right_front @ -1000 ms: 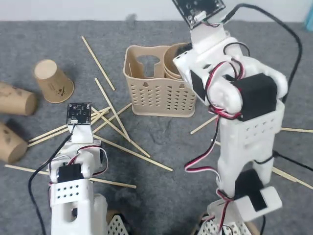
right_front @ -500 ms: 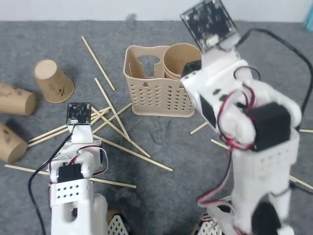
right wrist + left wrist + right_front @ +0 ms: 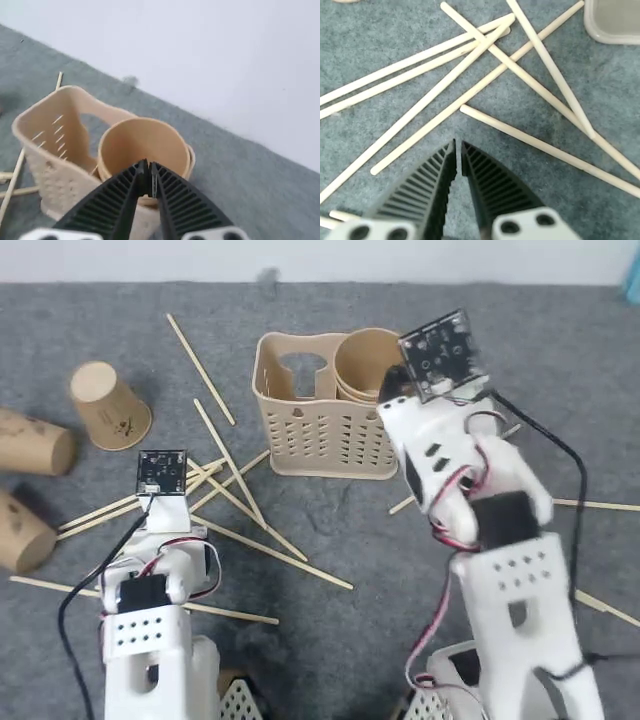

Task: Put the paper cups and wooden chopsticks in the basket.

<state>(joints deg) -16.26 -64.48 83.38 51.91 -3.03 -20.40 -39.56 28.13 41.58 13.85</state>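
A grey carpet-like table (image 3: 360, 530) carries everything. The white right arm (image 3: 500, 570) stands beside the basket, and the smaller white left arm (image 3: 150, 610) sits among the scattered sticks. The beige slotted plastic basket (image 3: 320, 435) stands upright, with brown paper cups nested (image 3: 365, 360) in its compartment nearer the right arm. One brown paper cup (image 3: 108, 405) rests mouth-down, well apart from the basket, and two more (image 3: 35, 445) lie on their sides at the table's edge. Pale wooden chopsticks (image 3: 235, 470) lie crisscrossed on the table. The right gripper (image 3: 148, 167) hangs above the nested cups, fingers together, empty. The left gripper (image 3: 458, 146) hovers near a chopstick, fingers nearly touching, holding nothing.
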